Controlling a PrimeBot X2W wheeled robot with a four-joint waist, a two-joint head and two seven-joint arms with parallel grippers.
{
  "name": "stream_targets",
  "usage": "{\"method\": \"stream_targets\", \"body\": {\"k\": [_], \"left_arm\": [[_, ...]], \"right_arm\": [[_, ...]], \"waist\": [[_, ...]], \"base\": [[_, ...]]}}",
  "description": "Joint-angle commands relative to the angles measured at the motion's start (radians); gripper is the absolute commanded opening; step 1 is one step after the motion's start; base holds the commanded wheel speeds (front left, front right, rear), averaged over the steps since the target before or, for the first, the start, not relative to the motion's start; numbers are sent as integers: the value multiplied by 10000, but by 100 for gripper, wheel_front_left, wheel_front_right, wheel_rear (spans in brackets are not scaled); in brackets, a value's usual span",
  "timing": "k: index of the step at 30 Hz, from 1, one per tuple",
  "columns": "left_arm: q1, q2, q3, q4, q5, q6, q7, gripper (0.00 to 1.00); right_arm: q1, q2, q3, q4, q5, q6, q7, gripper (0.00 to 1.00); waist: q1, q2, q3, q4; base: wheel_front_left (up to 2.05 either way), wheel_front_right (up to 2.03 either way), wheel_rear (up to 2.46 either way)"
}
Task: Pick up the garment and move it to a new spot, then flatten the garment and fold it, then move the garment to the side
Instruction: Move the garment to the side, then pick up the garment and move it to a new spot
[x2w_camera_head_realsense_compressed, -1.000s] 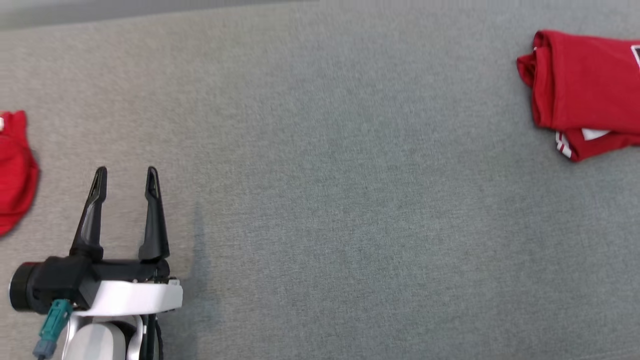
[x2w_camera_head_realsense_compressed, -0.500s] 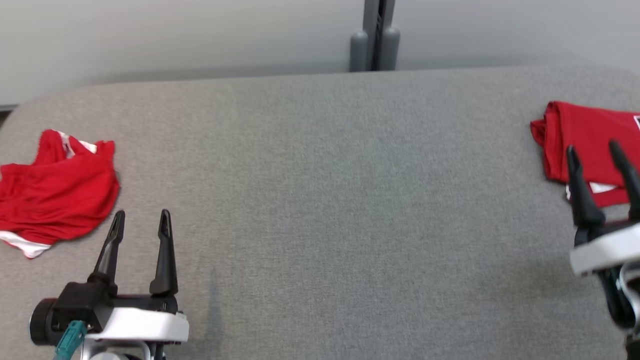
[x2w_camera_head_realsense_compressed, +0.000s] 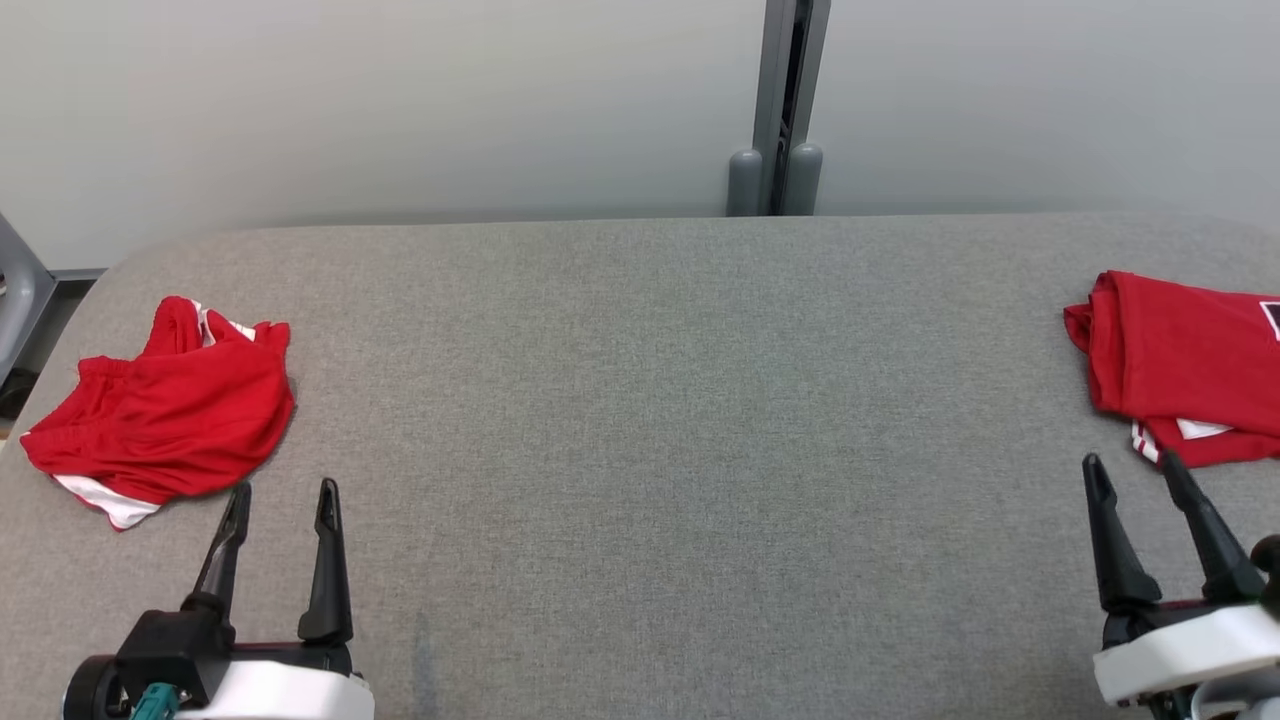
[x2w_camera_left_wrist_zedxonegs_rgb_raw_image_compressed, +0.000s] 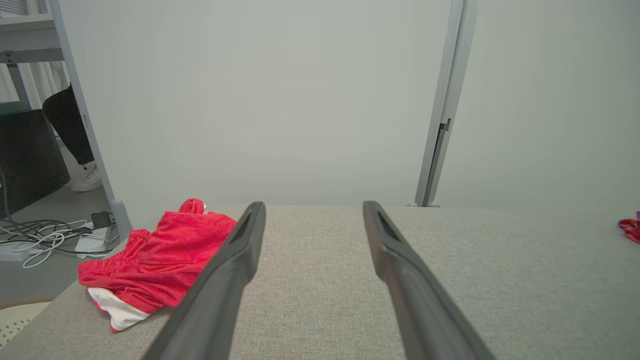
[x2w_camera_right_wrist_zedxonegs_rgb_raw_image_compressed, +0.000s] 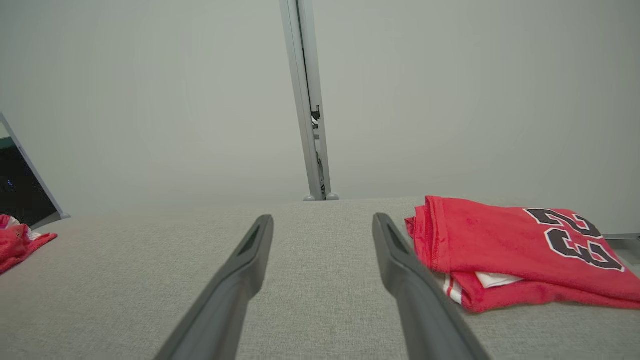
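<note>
Grey padded table (x2w_camera_head_realsense_compressed: 640, 400) spans the head view, backed by a pale wall (x2w_camera_head_realsense_compressed: 400, 100) with one grey post (x2w_camera_head_realsense_compressed: 785, 100). Two red garments lie on it, well apart: one pair of crumpled shorts (x2w_camera_head_realsense_compressed: 165, 400) near the left end and one folded jersey (x2w_camera_head_realsense_compressed: 1185, 365) at the right end. Two grippers show. The left gripper (x2w_camera_head_realsense_compressed: 283, 490) is raised, just beside the shorts, and the right gripper (x2w_camera_head_realsense_compressed: 1131, 462) is near the jersey; both are spread wide and empty.

From the left wrist, the shorts lie just left of the left finger, untouched.

From the right wrist, the jersey, with dark numerals, lies just right of the right finger, apart from it.

The jersey looks finished, so the shorts seem to be the garment in hand, with pick-up not yet begun. The next move calls for the left gripper to swing over the heap, lower, pinch a bunched fold, then carry it to the bare middle.
</note>
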Motion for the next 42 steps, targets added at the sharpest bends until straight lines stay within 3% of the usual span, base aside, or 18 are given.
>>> {"method": "stream_targets", "body": {"k": [1,10,29,35,42], "left_arm": [[117,20,45,76,19,45,3,100],[291,18,70,326,78,-7,3,100],[305,15,148,731,116,-74,3,100],[296,38,216,764,137,-88,3,100],[273,127,324,828,179,-108,3,100]], "right_arm": [[191,22,-59,-66,-33,-2,-50,100],[936,568,-285,-248,-134,-2,-50,100],[1265,860,-285,-143,-178,-1,-50,100],[1301,978,-185,-141,-133,-1,-47,100],[1436,1206,-242,-114,-143,-1,-48,100]], "waist": [[0,0,-62,-21],[0,0,-335,9],[0,0,-545,168],[0,0,-578,727],[0,0,-597,1930]], "base": [[0,0,0],[0,0,0],[0,0,0],[0,0,0],[0,0,0]]}}
